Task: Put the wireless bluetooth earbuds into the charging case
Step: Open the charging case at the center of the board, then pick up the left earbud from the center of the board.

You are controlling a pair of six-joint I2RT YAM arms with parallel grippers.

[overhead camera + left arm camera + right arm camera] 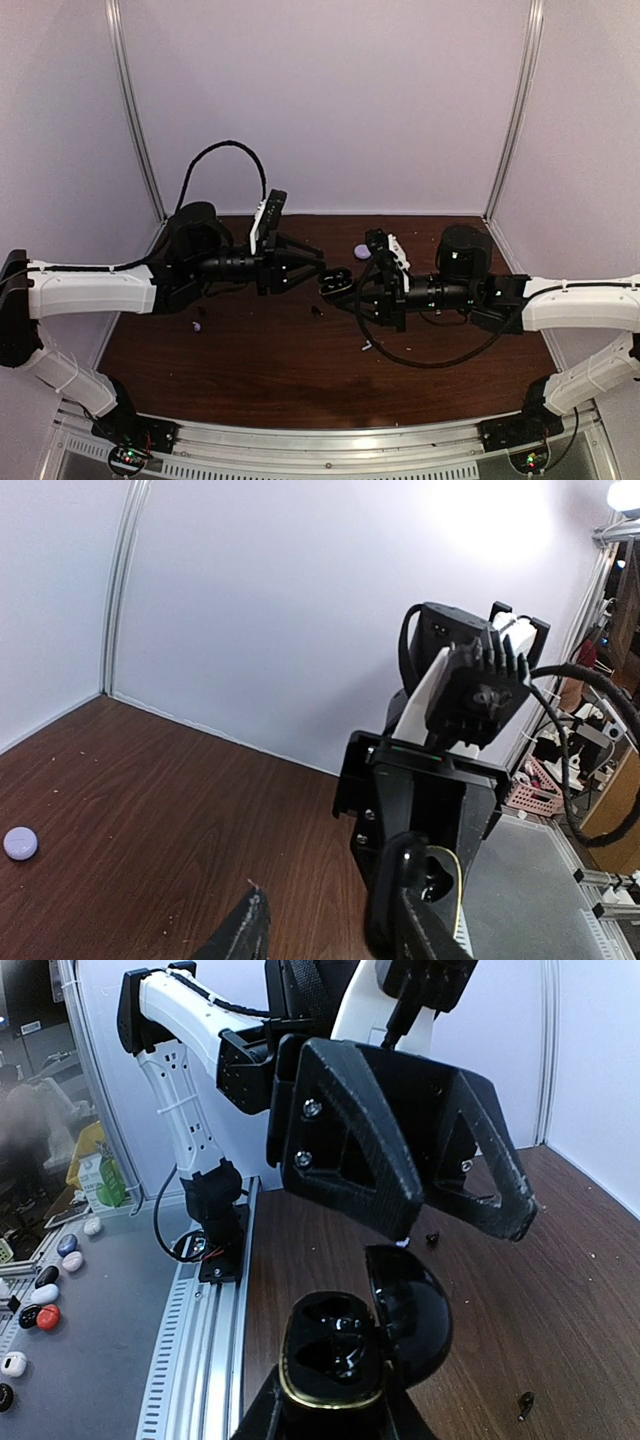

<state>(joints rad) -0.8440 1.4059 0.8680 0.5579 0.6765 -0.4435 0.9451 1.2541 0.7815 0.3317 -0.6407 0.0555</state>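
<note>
- Charging case (335, 1360): black clamshell with a gold rim, lid swung open. Right end effector (335, 1418) is clamped tight on both flanks of its lower body. It is held off the counter (250, 360), mid-workspace, between the two arms.
- Left end effector (318, 267): tips just above the open mouth, jaws part-way apart, nothing visible between them. There is a tiny pale glint at one fingertip in the right wrist view, too small to name.
- Earbuds: none made out for certain. Both wells read dark and glossy; cannot tell whether they are filled or empty.
- Lavender round pebble (362, 251) lies flat on the counter just behind the end effectors, touching neither. Pale bit (366, 346) sits on the counter near the right arm's cable; could be a bud, too small to say.
- Step in hand, by my reading: holding the open case up, with the empty left jaws close by.
- To do it well: right arm keeps the case steady with the mouth level. Left arm moves with care so as not to knock lid or rim.
- Heading: mouth faces up toward the left end effector. Lid and hinge are on the right-hand side of the right wrist view, with the lid's hollow turned back over the wells.
- Long axis: oval rim seems to run across the grip, flank to flank. The view is foreshortened, so this is tentative.
</note>
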